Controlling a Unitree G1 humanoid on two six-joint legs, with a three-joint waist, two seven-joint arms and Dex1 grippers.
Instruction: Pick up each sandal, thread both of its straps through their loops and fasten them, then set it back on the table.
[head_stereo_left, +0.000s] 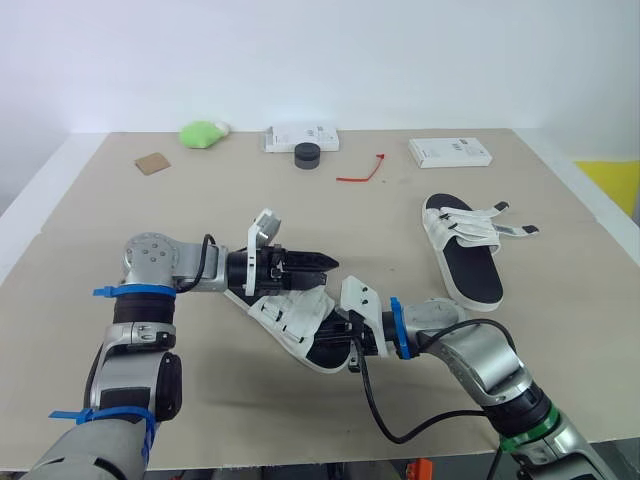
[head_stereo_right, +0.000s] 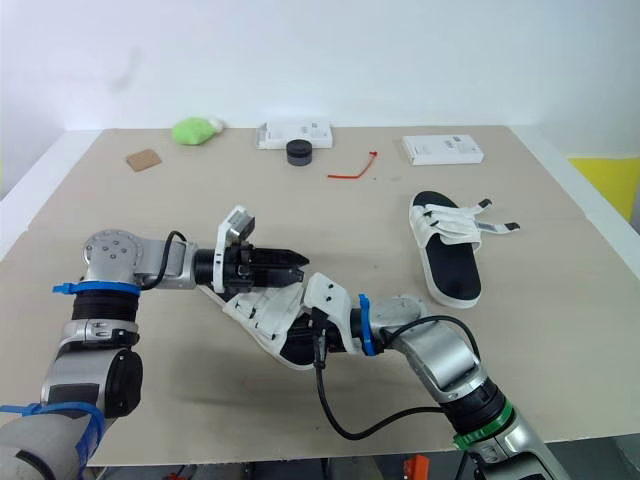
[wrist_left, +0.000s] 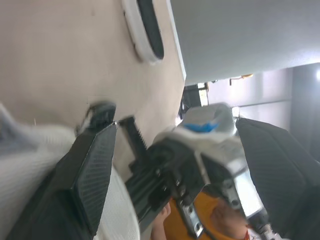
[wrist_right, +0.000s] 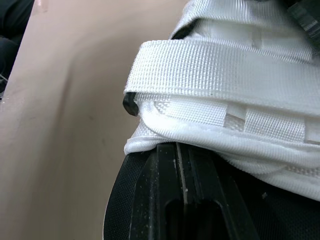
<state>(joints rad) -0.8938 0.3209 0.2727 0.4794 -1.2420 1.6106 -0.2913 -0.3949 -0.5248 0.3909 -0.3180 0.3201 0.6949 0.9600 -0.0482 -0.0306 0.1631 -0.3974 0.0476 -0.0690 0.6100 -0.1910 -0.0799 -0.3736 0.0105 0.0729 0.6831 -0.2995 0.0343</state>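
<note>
Right now the right gripper (head_stereo_left: 343, 335) has its fingers clamped on the near sandal (head_stereo_left: 290, 318), left gripper (head_stereo_left: 328, 263) fingers spread over its straps; other sandal (head_stereo_left: 465, 255) lies apart on the counter (head_stereo_left: 90, 230).

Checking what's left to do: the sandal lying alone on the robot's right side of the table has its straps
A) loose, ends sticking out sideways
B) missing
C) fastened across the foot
A: the lone sandal has its strap ends splayed out past its side, unfastened.
</note>
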